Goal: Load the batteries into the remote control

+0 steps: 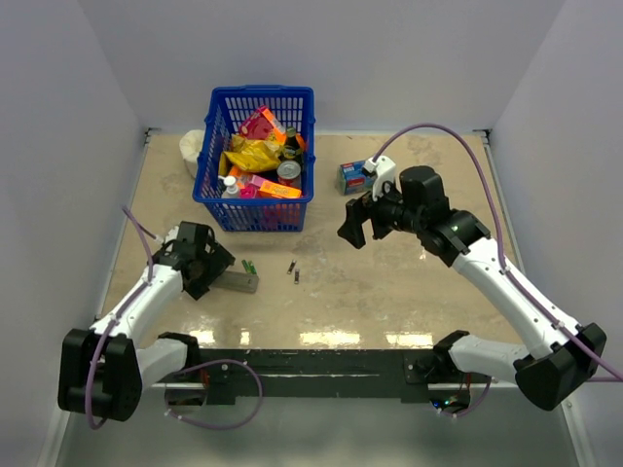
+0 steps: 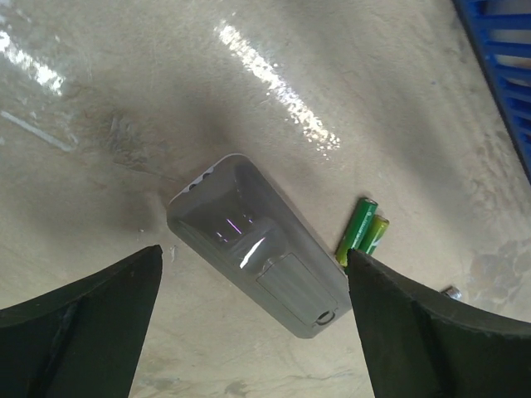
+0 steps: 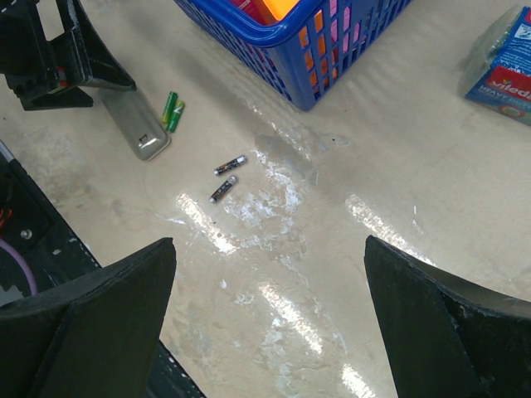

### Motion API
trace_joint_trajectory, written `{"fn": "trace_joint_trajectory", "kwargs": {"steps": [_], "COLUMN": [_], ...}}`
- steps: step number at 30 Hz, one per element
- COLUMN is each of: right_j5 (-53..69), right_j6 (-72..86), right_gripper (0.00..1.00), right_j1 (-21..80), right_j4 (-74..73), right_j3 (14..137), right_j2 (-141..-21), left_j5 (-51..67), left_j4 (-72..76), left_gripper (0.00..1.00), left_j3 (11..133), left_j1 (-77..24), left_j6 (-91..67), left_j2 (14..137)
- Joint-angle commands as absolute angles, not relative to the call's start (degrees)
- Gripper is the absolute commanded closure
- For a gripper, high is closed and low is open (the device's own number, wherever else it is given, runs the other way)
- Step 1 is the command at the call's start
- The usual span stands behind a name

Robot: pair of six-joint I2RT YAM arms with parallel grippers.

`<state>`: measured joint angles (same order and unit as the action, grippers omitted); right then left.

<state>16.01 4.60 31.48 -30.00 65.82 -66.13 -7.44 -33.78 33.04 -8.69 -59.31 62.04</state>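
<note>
The grey remote control [image 2: 261, 249] lies flat on the table, back up with its cover on; it also shows in the top view [image 1: 237, 282] and the right wrist view [image 3: 143, 133]. My left gripper [image 1: 216, 263] is open just above it, jaws either side, not touching. Two dark batteries [image 1: 293, 270] lie side by side mid-table, also in the right wrist view [image 3: 226, 177]. My right gripper [image 1: 355, 226] is open and empty, held above the table right of the batteries.
A bright-green pair of sticks [image 2: 363, 231] lies beside the remote, also in the top view [image 1: 249, 266]. A blue basket [image 1: 255, 204] full of packets stands at the back. A blue-green box [image 1: 354, 176] lies at the back right.
</note>
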Motion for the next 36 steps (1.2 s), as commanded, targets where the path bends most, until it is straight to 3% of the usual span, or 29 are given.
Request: {"fn": "trace_joint_trajectory", "kwargs": {"steps": [1,19,28,29,32,36], "right_j5": [14.59,14.68,15.55,15.9,17.31,19.33], "right_j6": [0.62,0.35,0.26,0.26,0.26,1.32], "right_gripper": [0.02,0.02,0.02,0.02,0.02,0.02], "right_j1": [31.73,32.87,33.31,33.48,33.66,34.36], "right_j4": [-29.88,-28.3,-27.86,-27.77,-27.51,-26.37], "right_j3": [66.27,65.13,64.34,64.34,64.07,62.67], "right_j2": [-66.71,-63.81,-62.32,-62.23,-62.05,-61.53], "left_j5": [-12.21,-18.19,-18.11,-18.11,-18.1,-17.49], "left_j4": [-33.39,-36.21,-37.09,-37.18,-37.53,-37.88], "left_gripper": [0.05,0.33,0.62,0.71,0.83,0.91], "left_j3": [34.89,38.14,37.53,37.53,37.18,36.56], "left_j1": [-11.42,-14.06,-15.29,-15.38,-15.64,-15.91], "left_j6": [-66.0,-69.87,-70.31,-70.31,-69.87,-69.7], "left_j2": [66.0,74.7,74.71,73.92,71.47,68.38]}}
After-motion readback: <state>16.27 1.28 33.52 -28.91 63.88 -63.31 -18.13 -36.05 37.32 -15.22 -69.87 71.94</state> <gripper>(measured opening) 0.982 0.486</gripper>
